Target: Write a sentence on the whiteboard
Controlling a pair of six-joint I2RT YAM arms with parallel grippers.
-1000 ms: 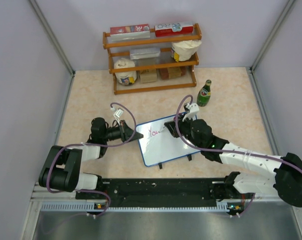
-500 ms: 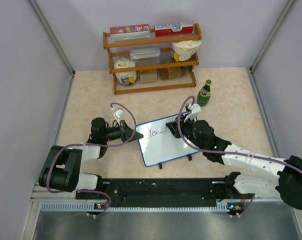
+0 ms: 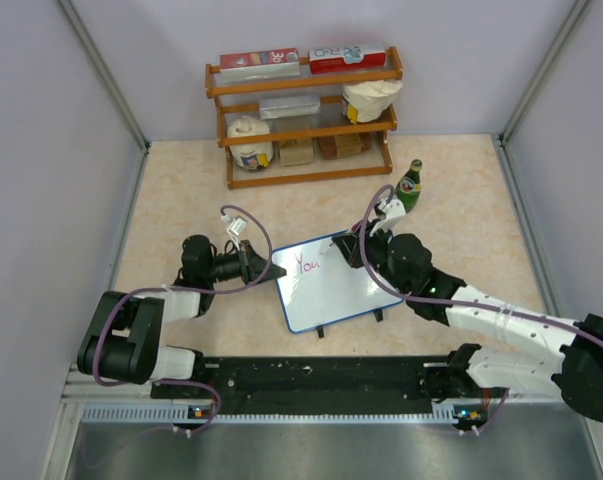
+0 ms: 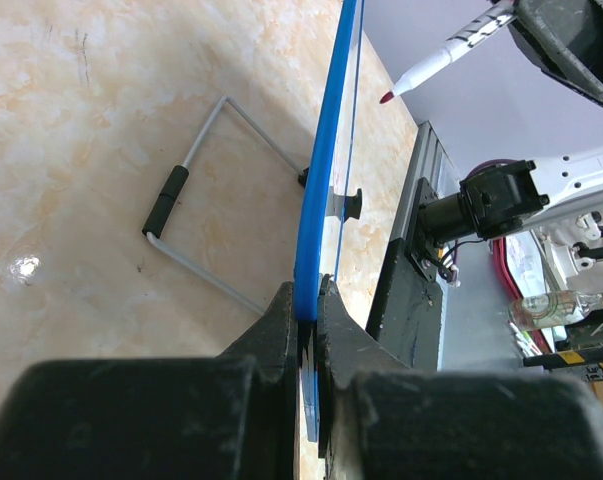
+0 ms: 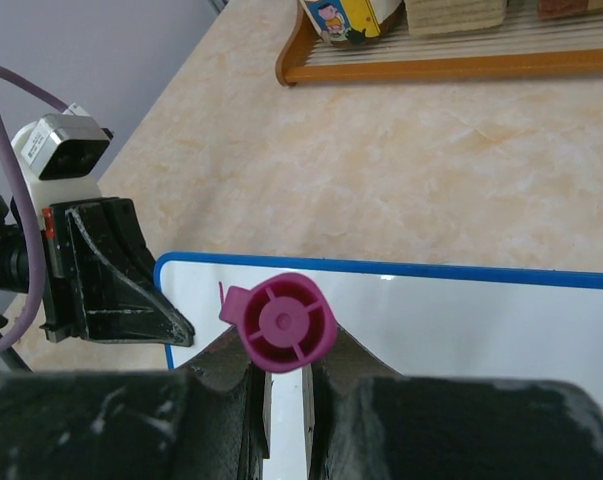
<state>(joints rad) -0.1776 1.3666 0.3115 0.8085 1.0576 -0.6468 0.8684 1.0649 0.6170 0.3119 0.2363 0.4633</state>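
Our right hand [image 3: 369, 243] is pulling back from over the board toward its far right corner, and our left arm is holding where it was. That hand is clamped on a marker [image 5: 279, 322]. Our left hand [image 4: 306, 300] is pinching the blue frame of the whiteboard [image 3: 331, 290], which is sitting tilted on the worktop [image 3: 181, 190] between the arms, on its wire stand [image 4: 196, 230].

We are judging two risks. Pressing the marker down could swing or slide the board, since it is held at one edge only. Our right wrist is also nearing the green bottle [image 3: 409, 187] and could tip it.

Only the left wrist view is showing the marker tip off the surface. Only the top view is showing the red word [image 3: 308, 263] already written.
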